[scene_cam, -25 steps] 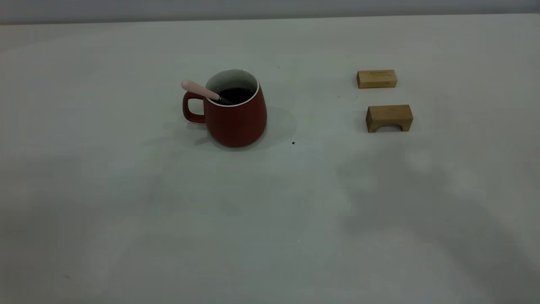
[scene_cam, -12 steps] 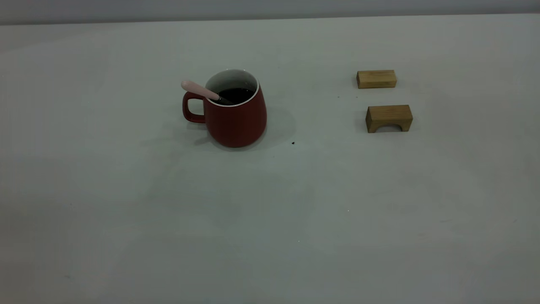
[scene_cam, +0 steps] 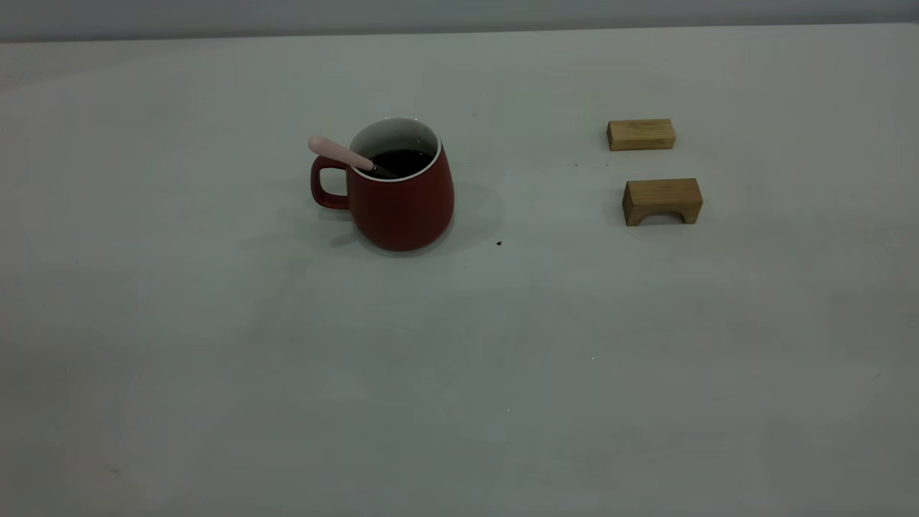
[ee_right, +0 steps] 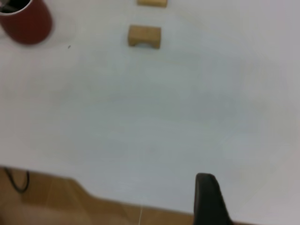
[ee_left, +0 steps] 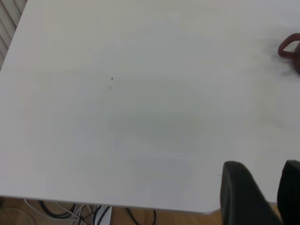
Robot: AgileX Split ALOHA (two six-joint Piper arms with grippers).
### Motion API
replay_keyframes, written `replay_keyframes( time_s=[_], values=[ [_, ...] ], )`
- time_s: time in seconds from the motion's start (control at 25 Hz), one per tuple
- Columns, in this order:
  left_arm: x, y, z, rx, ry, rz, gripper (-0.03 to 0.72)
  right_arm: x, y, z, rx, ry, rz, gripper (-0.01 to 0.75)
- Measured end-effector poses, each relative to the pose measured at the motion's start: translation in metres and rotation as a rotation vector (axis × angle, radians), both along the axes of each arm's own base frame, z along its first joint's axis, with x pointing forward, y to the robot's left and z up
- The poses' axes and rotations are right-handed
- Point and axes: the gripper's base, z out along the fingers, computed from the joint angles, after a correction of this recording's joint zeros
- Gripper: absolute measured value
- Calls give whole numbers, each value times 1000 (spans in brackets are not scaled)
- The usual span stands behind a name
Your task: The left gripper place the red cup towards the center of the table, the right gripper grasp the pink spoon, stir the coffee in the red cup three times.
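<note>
The red cup [scene_cam: 402, 205] stands upright on the table [scene_cam: 459, 359], left of centre and toward the far side, its handle pointing left. Dark coffee [scene_cam: 403, 159] fills it. The pink spoon [scene_cam: 337, 153] leans in the cup, its handle resting on the rim above the cup's handle. No gripper shows in the exterior view. My left gripper [ee_left: 262, 165] hangs open and empty over the table's near edge, far from the cup's handle [ee_left: 288, 47]. My right gripper [ee_right: 207, 192] is over the near edge too, far from the cup [ee_right: 26, 23].
Two tan wooden blocks lie on the right: a flat one [scene_cam: 640, 134] farther back and an arched one [scene_cam: 662, 201] nearer. The arched block [ee_right: 145, 36] also shows in the right wrist view. Cables hang below the table's edge [ee_left: 70, 211].
A broad shadow on the table's near right side has faded away. The cup, spoon and blocks have not moved.
</note>
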Motion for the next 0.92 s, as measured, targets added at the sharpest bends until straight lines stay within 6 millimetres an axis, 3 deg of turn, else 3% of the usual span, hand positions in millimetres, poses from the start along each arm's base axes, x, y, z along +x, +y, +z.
replay_keyframes(
  time_s=[0.2, 0.92],
  values=[
    [0, 0, 0, 0, 0, 0, 264, -7, -3, -11, 1, -79, -29, 506],
    [0, 0, 0, -1, 1, 1, 264, -10, -4, -11, -4, -107, -62, 506]
  ],
)
